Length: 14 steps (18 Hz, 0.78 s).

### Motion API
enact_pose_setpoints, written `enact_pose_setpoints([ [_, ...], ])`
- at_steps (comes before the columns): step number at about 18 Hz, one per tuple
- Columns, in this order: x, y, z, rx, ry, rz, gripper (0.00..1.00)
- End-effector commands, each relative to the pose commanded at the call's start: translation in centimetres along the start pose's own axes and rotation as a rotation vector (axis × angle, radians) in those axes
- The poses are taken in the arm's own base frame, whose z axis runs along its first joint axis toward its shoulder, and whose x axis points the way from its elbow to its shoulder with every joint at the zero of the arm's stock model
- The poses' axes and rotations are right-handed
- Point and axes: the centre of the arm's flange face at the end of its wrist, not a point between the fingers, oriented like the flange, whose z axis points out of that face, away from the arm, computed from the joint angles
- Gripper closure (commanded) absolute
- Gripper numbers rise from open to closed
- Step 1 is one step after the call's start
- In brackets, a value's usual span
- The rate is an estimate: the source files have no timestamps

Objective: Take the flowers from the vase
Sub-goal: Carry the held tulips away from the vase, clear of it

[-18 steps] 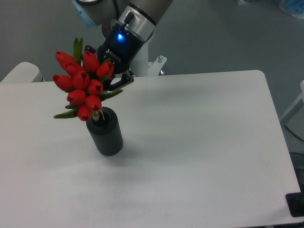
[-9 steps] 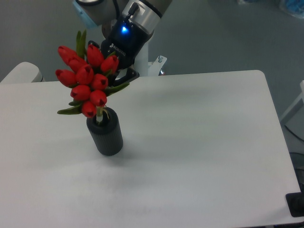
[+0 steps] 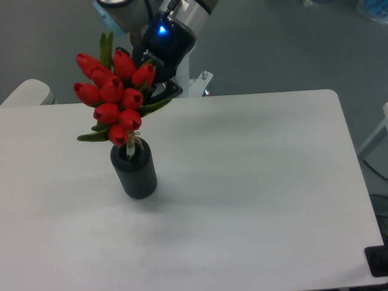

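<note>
A bunch of red tulip flowers (image 3: 113, 97) with green leaves hangs over the dark ribbed vase (image 3: 134, 171), which stands on the left part of the white table (image 3: 254, 182). Only the tips of the pale stems (image 3: 131, 150) still reach into the vase mouth. My gripper (image 3: 148, 91) sits right behind the bunch, mostly hidden by the buds. Its dark fingers (image 3: 163, 89) show at the right edge of the bunch and look shut on the flowers.
The arm's body with a blue light (image 3: 162, 29) leans in from the back. A white mount (image 3: 199, 83) stands behind the table's far edge. A pale rounded object (image 3: 27, 92) lies at the far left.
The gripper and the flowers have risen and shifted a little to the right. More stem now shows above the vase mouth. The vase has not moved.
</note>
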Motion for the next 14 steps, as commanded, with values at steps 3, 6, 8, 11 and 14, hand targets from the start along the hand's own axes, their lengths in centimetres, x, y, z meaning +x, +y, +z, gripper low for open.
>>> enact_pose_setpoints([
  [3,-2.8,0.8,-2.1,0.003,-0.059,-0.023,0.68],
  [6,-5.8,2.0,-3.4,-0.002,-0.101,-0.014,0.68],
  [8,-9.0,3.3,-4.1,-0.008,-0.124,-0.006,0.68],
  [11,-12.6,3.5,-4.1,-0.014,-0.135,0.018,0.68],
  [14,-16.3,5.1,-6.3,-0.019,-0.185,0.017,0.68],
])
